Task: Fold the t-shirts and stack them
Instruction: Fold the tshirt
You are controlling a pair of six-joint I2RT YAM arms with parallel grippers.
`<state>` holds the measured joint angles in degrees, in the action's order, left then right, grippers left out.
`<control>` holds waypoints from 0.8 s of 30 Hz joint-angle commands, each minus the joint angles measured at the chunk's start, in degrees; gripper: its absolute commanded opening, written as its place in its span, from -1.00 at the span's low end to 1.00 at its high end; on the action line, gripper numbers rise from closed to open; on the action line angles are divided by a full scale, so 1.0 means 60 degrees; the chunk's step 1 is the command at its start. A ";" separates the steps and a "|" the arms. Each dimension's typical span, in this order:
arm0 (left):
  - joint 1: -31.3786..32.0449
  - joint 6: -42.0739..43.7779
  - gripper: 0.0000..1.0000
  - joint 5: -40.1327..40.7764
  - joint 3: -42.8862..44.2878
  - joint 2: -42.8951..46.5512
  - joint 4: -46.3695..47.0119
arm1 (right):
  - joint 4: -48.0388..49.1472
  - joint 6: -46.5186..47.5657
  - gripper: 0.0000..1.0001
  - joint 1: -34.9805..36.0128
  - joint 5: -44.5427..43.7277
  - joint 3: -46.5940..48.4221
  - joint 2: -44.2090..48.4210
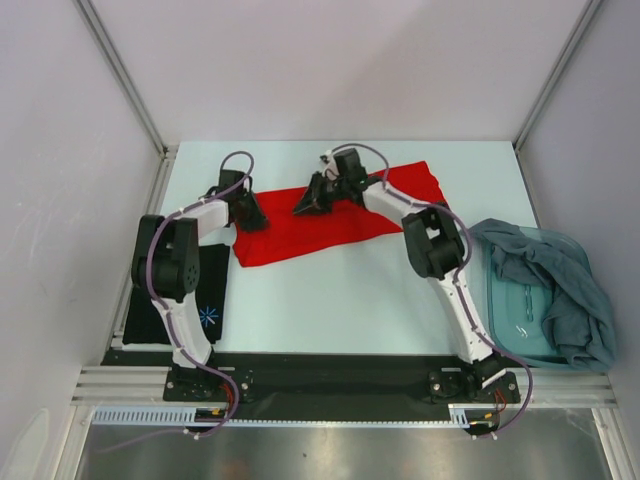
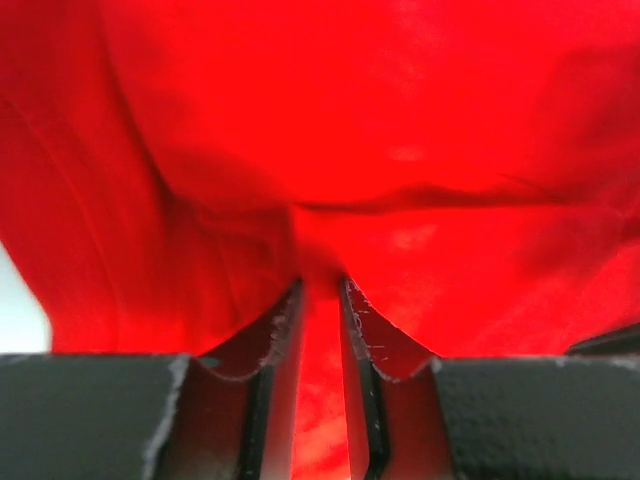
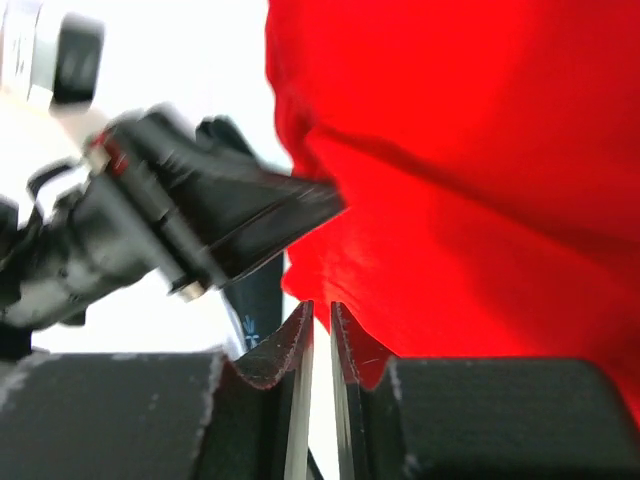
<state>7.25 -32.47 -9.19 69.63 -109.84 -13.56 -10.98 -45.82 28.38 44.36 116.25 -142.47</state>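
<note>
Cloth of the red t-shirt (image 1: pixel 330 228), near the table's (image 1: pixel 350 300) far edge, sits pinched in our left gripper (image 2: pixel 320 285). Our right gripper (image 3: pixel 322 312), nearly closed, hovers over the shirt.

left fingers (image 2: pixel 268 352) pinched, right fingers (image 3: pixel 292 352) pinched

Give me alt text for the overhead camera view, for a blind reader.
A plain bright red cloth t-shirt lies on a white table with the left claw at its left edge and the right claw above it. A folded black shirt lies left; teal-grey shirts drape a clear plastic bin right.
</note>
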 commanded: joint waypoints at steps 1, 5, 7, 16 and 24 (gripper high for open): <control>-0.0168 0.0225 -0.49 -0.0081 0.0729 -0.0689 0.0034 | 0.2032 -0.1180 -0.67 0.0104 0.0254 -0.0272 -0.0656; -0.0211 0.0489 -0.49 0.0388 0.0686 -0.0561 -0.0154 | 0.2213 -0.1153 -0.65 -0.0276 0.0297 -0.0259 -0.1112; -0.0226 0.0679 -0.49 0.0855 0.0642 -0.0196 -0.0419 | 0.1876 -0.0714 -0.54 -0.0613 0.0399 -0.0113 -0.1113; 0.0008 -0.0314 0.00 0.0742 -0.0821 0.3333 -0.1475 | -0.2750 0.2212 0.05 -0.1886 -0.0096 0.0079 0.1389; 0.0301 -0.3024 0.11 0.0140 -0.2975 0.4859 -0.1285 | -0.2638 0.1867 0.47 -0.3425 -0.3463 -0.4088 0.4800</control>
<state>8.69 -42.17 -7.14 56.21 -80.44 -20.69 -25.67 -34.89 9.82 33.85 99.09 -119.42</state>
